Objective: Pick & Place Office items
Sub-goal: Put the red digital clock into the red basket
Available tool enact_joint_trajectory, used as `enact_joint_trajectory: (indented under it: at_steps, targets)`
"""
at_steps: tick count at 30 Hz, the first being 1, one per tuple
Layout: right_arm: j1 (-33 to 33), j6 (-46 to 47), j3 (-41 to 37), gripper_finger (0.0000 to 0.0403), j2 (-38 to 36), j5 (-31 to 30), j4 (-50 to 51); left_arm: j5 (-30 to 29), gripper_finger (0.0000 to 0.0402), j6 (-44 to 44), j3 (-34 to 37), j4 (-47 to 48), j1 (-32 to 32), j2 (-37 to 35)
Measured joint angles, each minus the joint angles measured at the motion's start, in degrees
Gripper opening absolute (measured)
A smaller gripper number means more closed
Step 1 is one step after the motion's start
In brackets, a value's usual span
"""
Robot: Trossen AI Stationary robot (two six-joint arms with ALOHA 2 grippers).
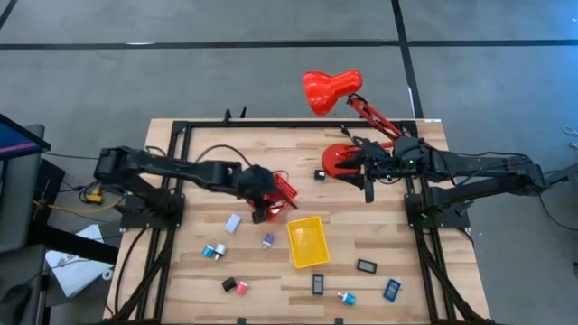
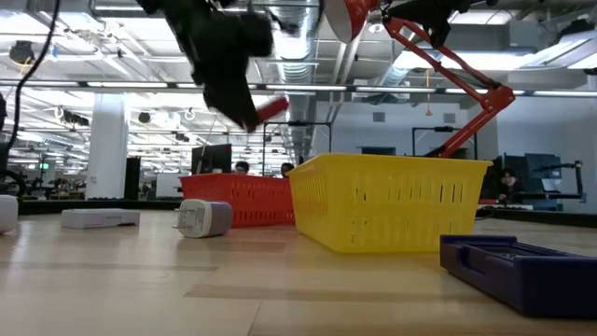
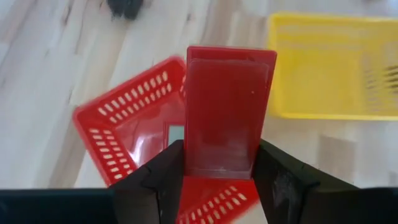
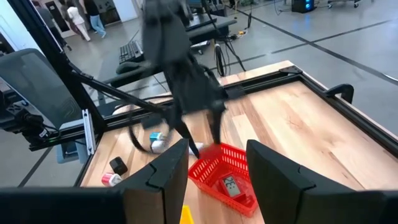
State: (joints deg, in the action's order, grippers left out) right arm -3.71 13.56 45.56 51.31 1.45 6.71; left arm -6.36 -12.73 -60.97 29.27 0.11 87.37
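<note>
My left gripper (image 1: 265, 208) hangs over the red tray (image 3: 118, 134), shut on a flat red rectangular piece (image 3: 227, 106). In the low view the piece (image 2: 271, 107) sticks out below the gripper, well above the table. A small grey piece (image 3: 176, 133) lies inside the red tray. The yellow tray (image 1: 307, 242) stands beside it, toward the table's near edge. Other office items lie loose on the wood: a white block (image 1: 233, 222), a black rectangle (image 1: 367, 266), a blue piece (image 1: 391, 289). My right gripper (image 4: 217, 165) waits open by the lamp base, raised above the table's right half. My left gripper pinches the red piece by its two long edges near one short end (image 3: 217, 168), one finger (image 3: 165, 177) on each side. The fingers slant down from the table's left side and lie along the piece. It is lifted clear and juts out past the fingertips, over the red tray.
A big red desk lamp (image 1: 330, 90) stands at the far right, its base (image 1: 343, 161) beside my right gripper. A black frame (image 1: 298, 124) borders the table. More small pieces (image 1: 235, 286) lie along the near edge; bare wood shows left of the trays.
</note>
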Motion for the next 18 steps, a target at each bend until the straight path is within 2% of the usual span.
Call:
enact_joint_trajectory:
  at_steps: [7, 18]
  targets:
    - [1.1, 0.2, 0.0, 0.0155, 0.0, 0.1, -0.1, 1.3, 0.0159, -5.9, 0.0, -0.1, 4.8, 7.7]
    - [1.8, 0.1, 0.0, 0.0155, 0.0, 0.2, -0.3, 1.8, 0.0175, -7.7, 0.0, 0.0, 7.2, 8.0]
